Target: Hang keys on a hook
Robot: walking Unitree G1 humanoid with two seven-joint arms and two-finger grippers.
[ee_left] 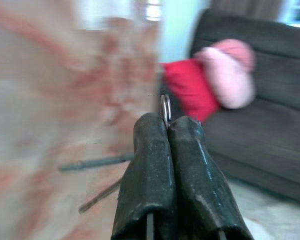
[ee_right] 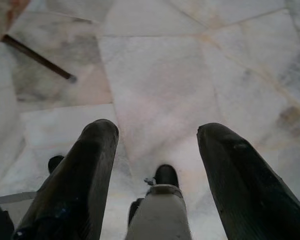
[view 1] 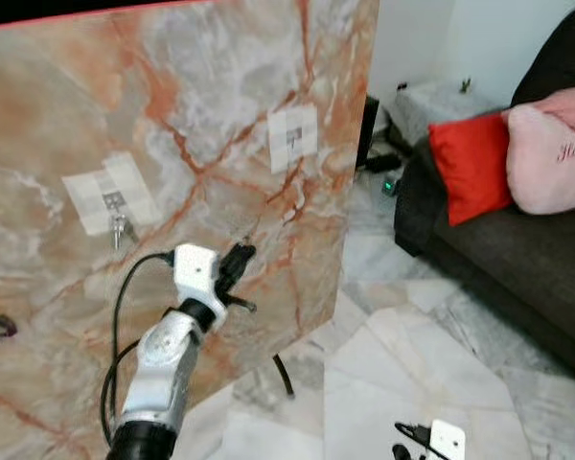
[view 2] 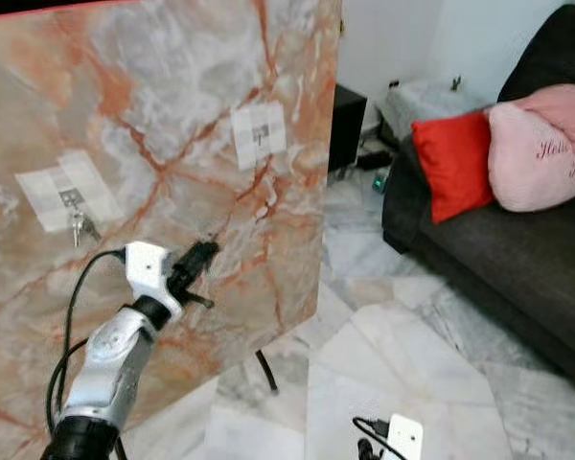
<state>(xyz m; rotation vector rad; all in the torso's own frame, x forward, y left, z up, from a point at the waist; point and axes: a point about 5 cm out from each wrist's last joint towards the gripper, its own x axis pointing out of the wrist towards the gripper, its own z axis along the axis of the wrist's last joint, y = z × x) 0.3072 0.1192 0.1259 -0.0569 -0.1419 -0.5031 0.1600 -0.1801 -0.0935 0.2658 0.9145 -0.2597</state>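
Holding a small key ring (ee_left: 165,107) tight between its two black fingers, the left end effector (view 1: 238,261) is up close to the tall marble board (view 1: 172,115). The ring pokes out just past the fingertips and stands on its thin edge. Two white patches are stuck on the board, and each seems to carry a small hook. The nearer empty hook (view 1: 292,139) sits up and to the robot's right of the fingers, so the left arm likely has to lift and slide that way. The other hook (view 1: 113,200) is up and to the left and already has keys (view 1: 121,230) hanging from it. The right end effector (ee_right: 157,150) hangs low over the floor (ee_right: 160,65), fingers wide apart, holding nothing. A sofa (view 1: 517,259) with a red cushion (view 1: 471,165) stands well apart.
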